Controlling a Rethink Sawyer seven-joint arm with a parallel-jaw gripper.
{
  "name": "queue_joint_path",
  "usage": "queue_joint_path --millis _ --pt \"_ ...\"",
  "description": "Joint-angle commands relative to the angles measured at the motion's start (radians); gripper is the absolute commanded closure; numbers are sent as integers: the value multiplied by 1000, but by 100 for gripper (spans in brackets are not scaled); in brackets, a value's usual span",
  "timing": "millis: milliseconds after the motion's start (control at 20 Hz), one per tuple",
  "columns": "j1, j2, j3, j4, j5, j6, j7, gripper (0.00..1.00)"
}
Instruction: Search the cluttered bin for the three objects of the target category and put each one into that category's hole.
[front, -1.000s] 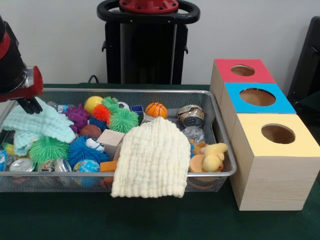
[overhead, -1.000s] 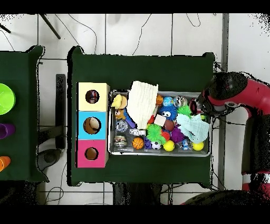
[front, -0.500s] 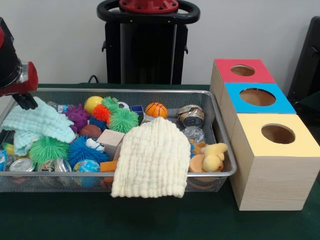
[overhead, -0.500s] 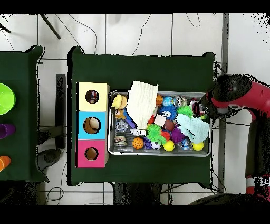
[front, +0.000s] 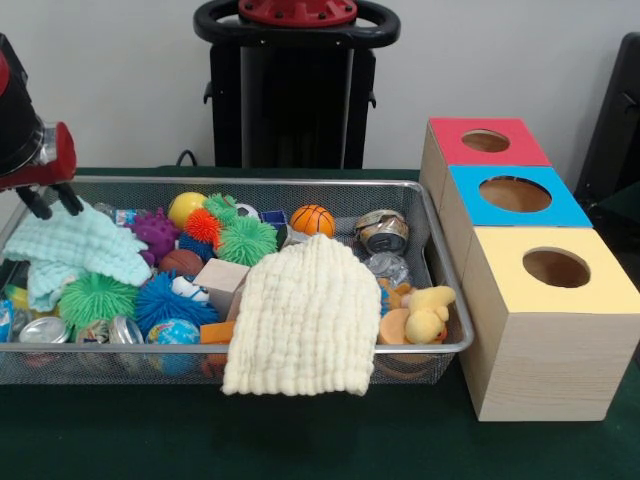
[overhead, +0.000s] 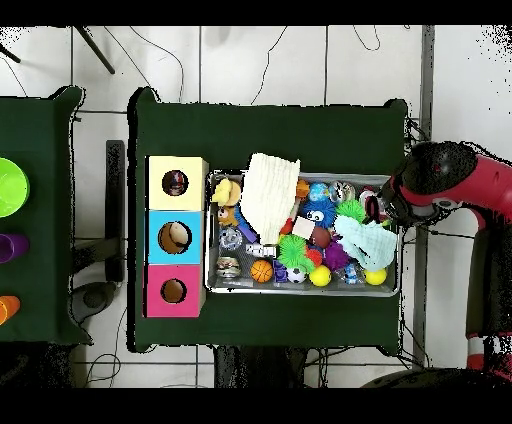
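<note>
The wire mesh bin (front: 300, 181) is full of toys, balls and cans; it also shows in the overhead view (overhead: 300, 288). No ruffled printed fabric pieces show in either view. My gripper (front: 52, 202) hangs at the bin's left end just above the mint-green waffle cloth (front: 75, 248), with its two black fingers spread and nothing between them. In the overhead view the gripper (overhead: 385, 208) is at the bin's right end beside the mint cloth (overhead: 368, 240). The yellow-topped box's hole (front: 556, 268) is at the near right, and shows in the overhead view (overhead: 175, 183).
A cream waffle cloth (front: 305, 320) drapes over the bin's front rim. Blue-topped (front: 515, 194) and red-topped (front: 486, 141) boxes stand behind the yellow one. A plush duck (front: 428, 312), cans (front: 381, 231), spiky balls (front: 246, 240) and a wooden block (front: 220, 282) lie in the bin.
The gripper has shifted slightly up and toward the bin's end, and its fingers have spread apart. The cloths and toys have not moved.
</note>
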Motion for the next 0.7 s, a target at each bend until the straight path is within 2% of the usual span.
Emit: queue_joint_path --millis 50,700 --pt "-15 -16 40 116 -43 40 -321 0" --pt "-18 -9 43 121 -48 30 -316 0"
